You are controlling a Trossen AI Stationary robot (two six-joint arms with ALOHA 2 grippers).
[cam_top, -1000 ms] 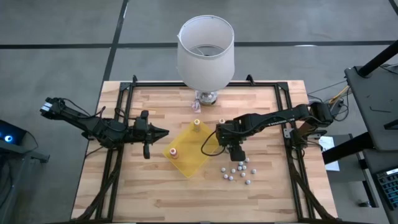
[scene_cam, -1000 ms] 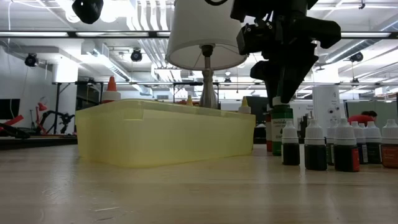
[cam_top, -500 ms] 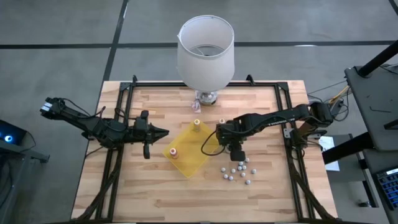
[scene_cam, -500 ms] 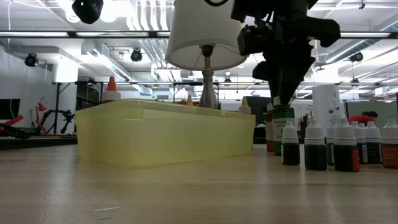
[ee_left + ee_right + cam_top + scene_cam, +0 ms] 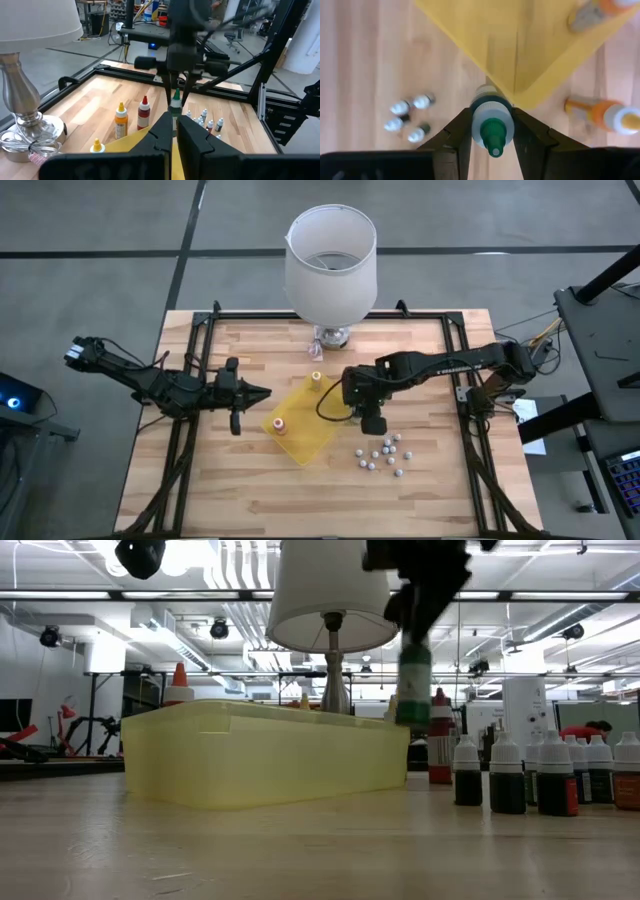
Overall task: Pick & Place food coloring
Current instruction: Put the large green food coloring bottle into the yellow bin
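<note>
My right gripper point(image 5: 369, 423) is shut on a food coloring bottle with a green cap point(image 5: 413, 686), in the air beside the right corner of the yellow tray point(image 5: 305, 430). Two bottles point(image 5: 316, 379) point(image 5: 279, 425) stand upright in the tray. A red bottle point(image 5: 439, 740) and an orange one point(image 5: 600, 111) stand on the table by the tray's far side. Several small bottles point(image 5: 382, 455) stand in a cluster right of the tray. My left gripper point(image 5: 268, 392) is shut and level, above the table left of the tray. My right gripper pinches the bottle's upper part, at the pale collar point(image 5: 479, 120) under the green cap, between its two fingers. The fingers come steeply from above. The bottle hangs upright below them, clear of the table.
A table lamp with a white shade point(image 5: 330, 265) stands at the far edge, behind the tray. Black frame rails point(image 5: 200, 360) run along the table's left, right and far sides. Bare wood lies along the near edge.
My right gripper has taken hold of the green-capped bottle where it stood by the red one and has lifted it clear of the table. It has carried the bottle up and a little toward the tray. The bottle stays upright.
</note>
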